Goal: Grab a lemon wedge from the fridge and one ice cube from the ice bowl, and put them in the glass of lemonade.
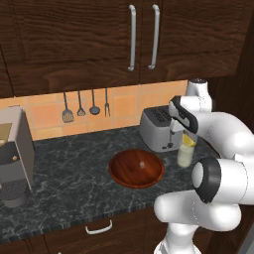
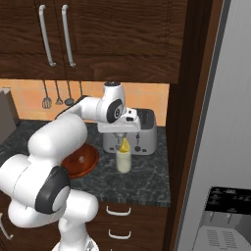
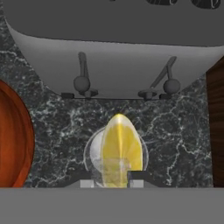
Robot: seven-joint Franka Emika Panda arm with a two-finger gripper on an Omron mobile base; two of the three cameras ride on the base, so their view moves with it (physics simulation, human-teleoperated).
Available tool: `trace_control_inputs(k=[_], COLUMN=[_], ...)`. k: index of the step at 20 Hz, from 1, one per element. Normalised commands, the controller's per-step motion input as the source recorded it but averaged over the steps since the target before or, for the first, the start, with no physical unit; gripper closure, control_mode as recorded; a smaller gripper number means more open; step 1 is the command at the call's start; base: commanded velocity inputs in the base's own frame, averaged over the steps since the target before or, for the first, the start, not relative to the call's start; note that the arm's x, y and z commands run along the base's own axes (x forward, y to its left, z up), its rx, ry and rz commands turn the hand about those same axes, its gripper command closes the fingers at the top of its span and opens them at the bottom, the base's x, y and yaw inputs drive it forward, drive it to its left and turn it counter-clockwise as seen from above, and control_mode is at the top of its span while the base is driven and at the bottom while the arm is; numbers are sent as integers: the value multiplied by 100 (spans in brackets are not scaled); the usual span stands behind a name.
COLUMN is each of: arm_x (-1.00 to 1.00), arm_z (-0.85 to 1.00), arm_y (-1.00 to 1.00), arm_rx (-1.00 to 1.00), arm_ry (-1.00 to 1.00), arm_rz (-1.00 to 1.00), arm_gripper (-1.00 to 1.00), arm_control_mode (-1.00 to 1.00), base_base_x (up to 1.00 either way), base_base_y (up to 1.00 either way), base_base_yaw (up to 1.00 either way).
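Observation:
The bright yellow lemon wedge (image 3: 120,146) sits below the fingertips of my gripper (image 3: 113,181), which is open. It rests on the rim of the glass of lemonade (image 1: 185,157), a small tumbler in front of the toaster. From the right side, the wedge (image 2: 125,145) tops the glass (image 2: 123,162). The reddish-brown ice bowl (image 1: 115,171) lies left of the glass with a pale ice cube (image 1: 142,165) in it. The grey fridge (image 2: 220,147) stands at the right.
A grey toaster (image 1: 156,130) stands close behind the glass. A coffee machine (image 1: 14,154) sits at the counter's left end. Utensils (image 1: 82,106) hang on the tiled wall, under dark cabinets. A dark wood panel (image 2: 182,122) separates counter and fridge.

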Motion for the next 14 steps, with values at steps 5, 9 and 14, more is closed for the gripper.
trace_control_inputs(k=[5,9,14], arm_x=[3,7,0], arm_z=[0,0,0], arm_y=[0,0,0], arm_rx=[0,0,0], arm_ry=[0,0,0], arm_rz=[0,0,0], arm_gripper=[100,100,-100], arm_control_mode=[-100,-100,-100], base_base_x=[0,0,0], base_base_y=[0,0,0], base_base_yaw=[0,0,0])
